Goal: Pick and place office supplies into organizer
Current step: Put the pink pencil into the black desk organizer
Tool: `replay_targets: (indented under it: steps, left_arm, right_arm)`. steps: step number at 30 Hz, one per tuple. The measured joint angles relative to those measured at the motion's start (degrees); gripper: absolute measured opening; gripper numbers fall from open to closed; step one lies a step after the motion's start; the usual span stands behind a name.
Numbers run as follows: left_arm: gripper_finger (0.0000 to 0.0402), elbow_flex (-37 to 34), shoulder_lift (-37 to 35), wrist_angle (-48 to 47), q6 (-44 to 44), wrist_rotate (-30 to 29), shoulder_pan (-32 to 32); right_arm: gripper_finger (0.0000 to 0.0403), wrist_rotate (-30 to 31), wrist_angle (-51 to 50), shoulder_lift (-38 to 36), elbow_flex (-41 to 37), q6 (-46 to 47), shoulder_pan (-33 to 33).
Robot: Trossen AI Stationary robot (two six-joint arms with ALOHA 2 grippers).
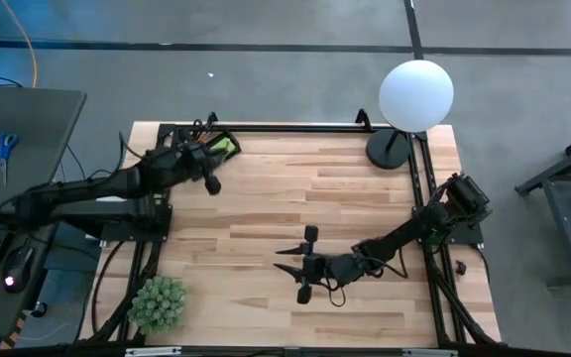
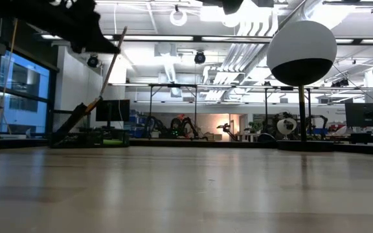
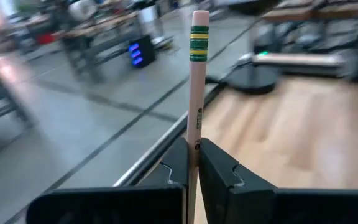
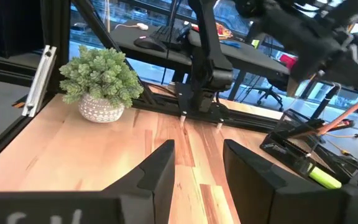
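Note:
My left gripper [image 3: 194,149] is shut on a wooden pencil [image 3: 196,93] that has a green and yellow banded ferrule. In the high view this gripper [image 1: 208,171] hangs over the table's far left corner, beside the black organizer [image 1: 222,145]. The organizer [image 4: 297,149] holds an orange pencil [image 4: 344,118], which leans up out of it, and a green pad of sticky notes. My right gripper [image 1: 303,265] stands open above the middle of the table, toward the near edge. Nothing is between its fingers [image 4: 197,168]. My left gripper pinches the pencil's wooden shaft [image 3: 194,140] between its two fingers. The banded ferrule end [image 3: 199,37] sticks out well beyond the fingertips. The pencil is lifted clear of the table.
A white globe lamp [image 1: 415,93] on a round black base [image 1: 390,149] stands at the far right corner. A green spiky potted plant [image 1: 157,302] sits at the near left corner. Black frame rails [image 1: 295,129] border the table. A grey desk [image 1: 28,119] stands to the left.

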Motion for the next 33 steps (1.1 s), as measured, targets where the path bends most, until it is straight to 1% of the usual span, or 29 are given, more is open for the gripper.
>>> replay_targets:
  steps: [8,10,13,15,18,20,24,29,33]
  left_arm:
    - [0.0000,0.0,1.5,-5.0,-3.4,-6.0,13.5]
    - [0.0000,0.0,1.4,-4.9,-3.7,-5.0,16.1]
    - [0.0000,0.0,1.1,-4.3,-3.7,-1.0,18.8]
    - [0.0000,0.0,0.9,-4.6,-3.6,-1.5,19.9]
    - [0.0000,0.0,0.9,-6.0,-3.6,-7.1,21.0]
    - [0.0000,0.0,0.9,-6.6,-3.6,-9.7,21.6]
    - [0.0000,0.0,0.9,-6.6,-3.6,-10.8,22.0]
    - [0.0000,0.0,2.1,-6.9,-1.4,-14.5,22.0]
    - [0.0000,0.0,4.2,-7.9,-3.8,-17.6,22.0]
  right_arm:
    - [0.0128,-1.0,-1.0,0.0,0.0,-1.1,0.0]
    - [0.0128,-1.0,-1.5,0.0,0.0,-1.7,0.0]
    - [0.0128,-1.1,-2.6,0.0,0.0,-3.1,0.0]
    - [0.0128,-1.1,-3.7,0.0,0.0,-3.5,-0.2]
    - [0.0128,-1.3,-5.4,0.0,0.0,-3.5,-0.9]
    - [0.0128,-1.8,-7.2,0.0,0.0,-3.1,-1.4]
    - [0.0128,-2.2,-11.6,0.0,0.0,-1.9,-2.2]
    - [0.0128,-3.1,-15.9,0.0,0.0,1.3,-3.4]
    - [0.0128,-5.0,-17.2,0.0,0.0,4.2,-3.7]
